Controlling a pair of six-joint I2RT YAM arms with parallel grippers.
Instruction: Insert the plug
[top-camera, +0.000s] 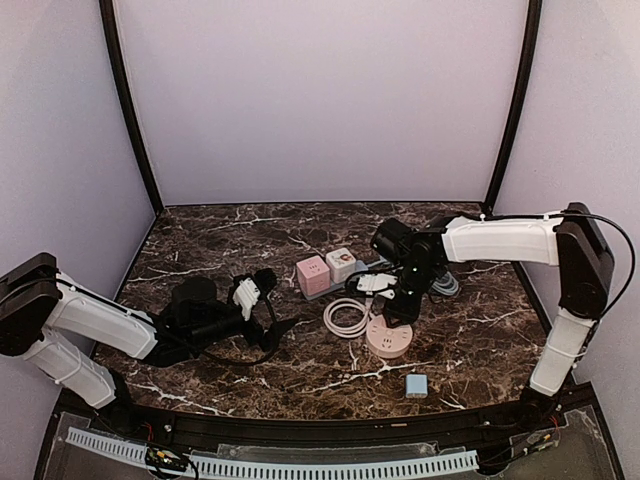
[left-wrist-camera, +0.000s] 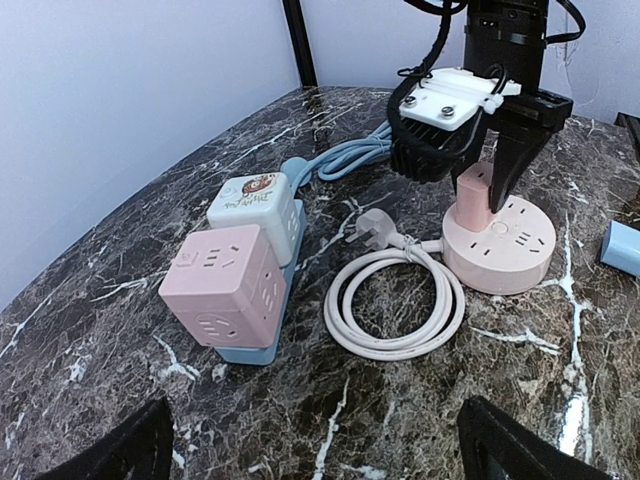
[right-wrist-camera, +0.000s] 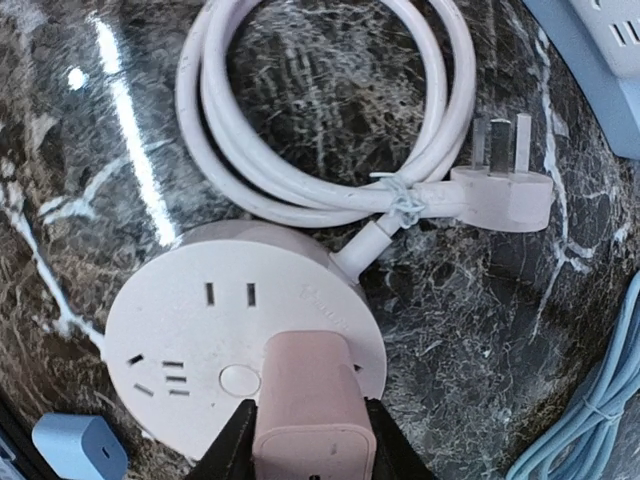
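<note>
Pink plug (right-wrist-camera: 312, 400) stands upright at twelve o'clock on the round socket (right-wrist-camera: 180, 330), right jaws flanking both sides, grip uncertain; left jaws gape empty off at nine o'clock.

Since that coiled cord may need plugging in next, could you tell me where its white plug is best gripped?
Probably the body of the white plug, across its two sides, coming down from above: it lies flat on the table, pins pointing away from the cord, both flanks free.
</note>
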